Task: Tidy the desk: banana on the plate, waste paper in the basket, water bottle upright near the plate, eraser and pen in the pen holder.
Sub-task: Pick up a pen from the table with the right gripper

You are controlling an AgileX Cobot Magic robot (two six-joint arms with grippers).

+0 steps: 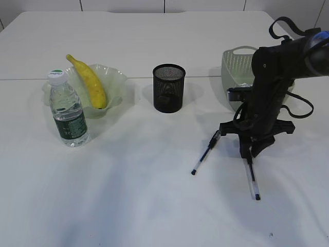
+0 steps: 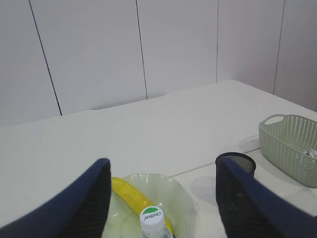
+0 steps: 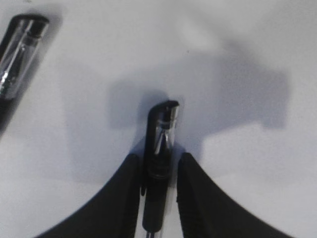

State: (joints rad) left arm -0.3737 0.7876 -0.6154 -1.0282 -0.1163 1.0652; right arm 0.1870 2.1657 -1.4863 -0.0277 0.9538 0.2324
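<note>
A white table (image 1: 154,206) seen from the front at a downward slant, with most of the tidying apparently finished. On the left, a yellow banana (image 1: 90,82) lies in a pale green, wavy-edged plate (image 1: 121,80). Just in front of the plate stands a clear water bottle (image 1: 67,110), upright, with a white cap and dark green label. At the back right sits a pale green woven basket (image 1: 234,62); the left wrist view shows something white and crumpled inside it, probably the waste paper (image 2: 311,152). In the middle stands a black mesh pen holder (image 1: 168,87). Whether the eraser is already inside cannot be told; no eraser shows on the table.

What remains, judging by the layout, is the pens. Two lie flat on the table at front right, well apart from the holder. The first pen (image 1: 205,153), clear with black ends, lies slanted and untouched. The second pen (image 1: 252,177) is similar, a clear barrel with a black grip and clip, and points toward the camera.

The right tool (image 1: 250,152) reaches down over the second pen's upper end. In the right wrist view its two black fingers (image 3: 126,198) stand close on either side of the barrel, not yet pinching it. The left tool (image 2: 161,198) is held level, short of the bottle and plate, jaws spread and holding nothing.
</note>
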